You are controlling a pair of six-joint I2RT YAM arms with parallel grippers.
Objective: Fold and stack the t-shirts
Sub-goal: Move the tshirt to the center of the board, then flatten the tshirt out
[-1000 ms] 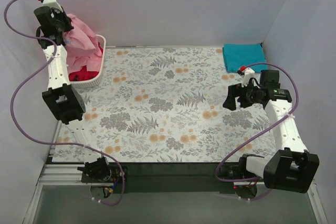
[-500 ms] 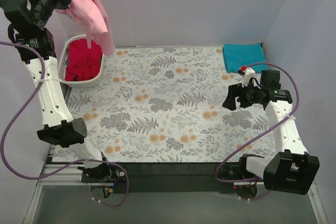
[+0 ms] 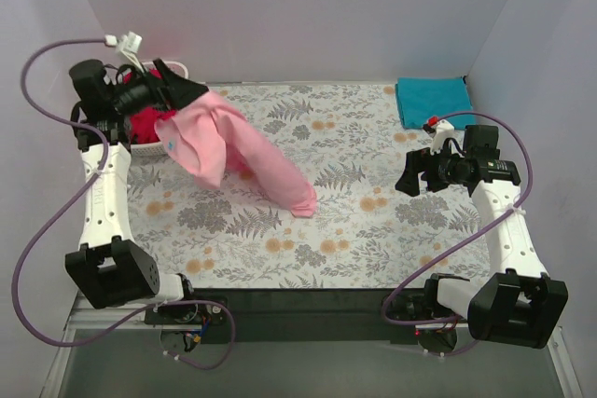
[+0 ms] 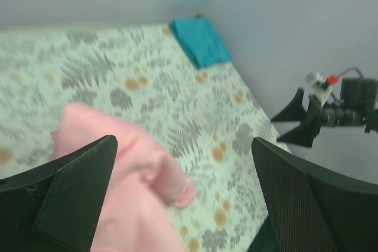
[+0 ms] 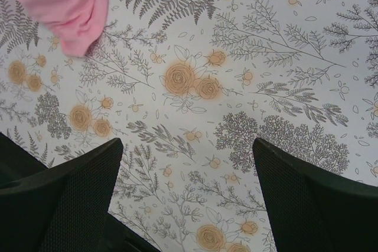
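Top external view: only here is the red t-shirt point(image 3: 142, 128) seen; left gripper point(image 4: 183, 141) and right gripper point(image 5: 188, 143) are spread wide, empty.

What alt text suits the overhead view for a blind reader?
A pink t-shirt stretches from beside the left gripper across a flowered table. A folded teal t-shirt lies in the far right corner, near the open right gripper.
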